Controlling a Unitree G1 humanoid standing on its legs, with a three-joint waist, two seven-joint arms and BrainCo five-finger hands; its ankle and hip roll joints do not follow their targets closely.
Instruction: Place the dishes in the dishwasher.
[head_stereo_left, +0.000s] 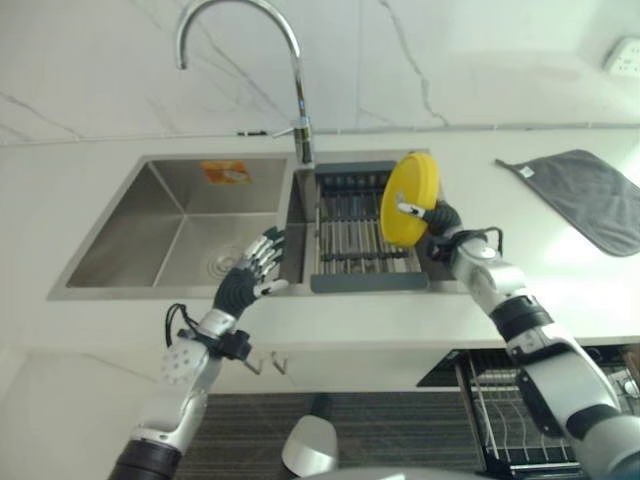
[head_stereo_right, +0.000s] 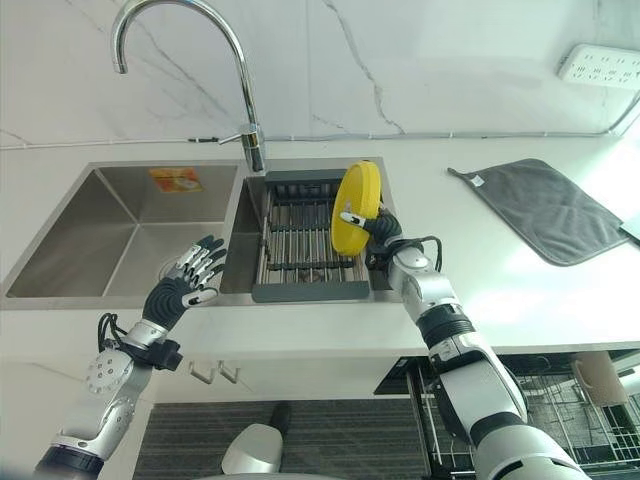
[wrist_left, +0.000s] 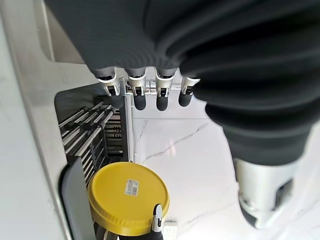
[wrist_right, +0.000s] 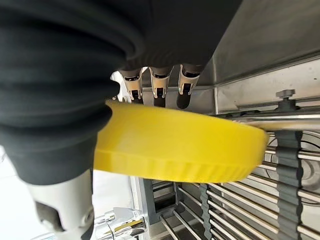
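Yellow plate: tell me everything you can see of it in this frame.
The yellow plate is round, plain and looks like plastic, with a raised, finely ribbed rim and a small label on its underside. It is held on edge, nearly upright, above the right end of the drying rack that sits in the sink. The right hand grips its right edge, fingers on one face and thumb on the other. Nothing else touches it. The left hand hovers open over the sink's front edge.

The robot has two silver-grey arms with black bands at the joints. Each wrist has a dark ribbed cover. The left hand (head_stereo_left: 250, 275) and the right hand (head_stereo_right: 383, 232) have silver fingers with dark tips. A round silver disc with small holes sits on the left forearm.
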